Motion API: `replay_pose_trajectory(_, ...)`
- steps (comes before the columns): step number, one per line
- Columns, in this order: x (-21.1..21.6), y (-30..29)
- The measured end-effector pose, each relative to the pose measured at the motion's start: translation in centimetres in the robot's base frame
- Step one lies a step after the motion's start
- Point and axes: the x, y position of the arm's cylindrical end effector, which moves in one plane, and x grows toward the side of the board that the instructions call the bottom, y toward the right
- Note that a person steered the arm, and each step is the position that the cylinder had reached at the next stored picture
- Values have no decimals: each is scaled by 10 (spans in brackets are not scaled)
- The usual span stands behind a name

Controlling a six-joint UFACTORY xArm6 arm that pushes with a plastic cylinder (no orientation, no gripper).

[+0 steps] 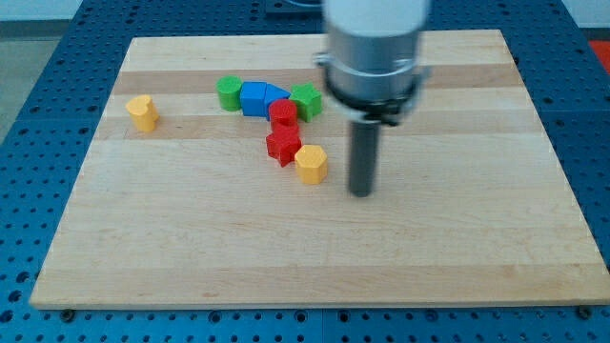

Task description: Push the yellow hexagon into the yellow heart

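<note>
With no pincer to report, my tip sits at the yellow hexagon's four o'clock, the push toward the yellow heart, far off at ten o'clock, apparently unstarted.

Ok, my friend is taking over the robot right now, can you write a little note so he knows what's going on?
My tip is down on the wooden board, just to the view's right of the yellow hexagon, with a small gap between them.
The yellow hexagon sits against the lower red block of the cluster in the middle.
The yellow heart stands alone far off at the view's left.
Done: nothing shows as finished; the two yellow blocks are well apart.
Left: push the hexagon across toward the view's left, up to the heart.
</note>
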Motion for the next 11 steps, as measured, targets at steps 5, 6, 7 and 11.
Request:
replay_pose_trajectory(5,-20,-110)
replay_pose_trajectory(6,-21,-143)
replay_pose_trajectory(7,-21,-176)
replay_pose_trajectory(11,-68,-239)
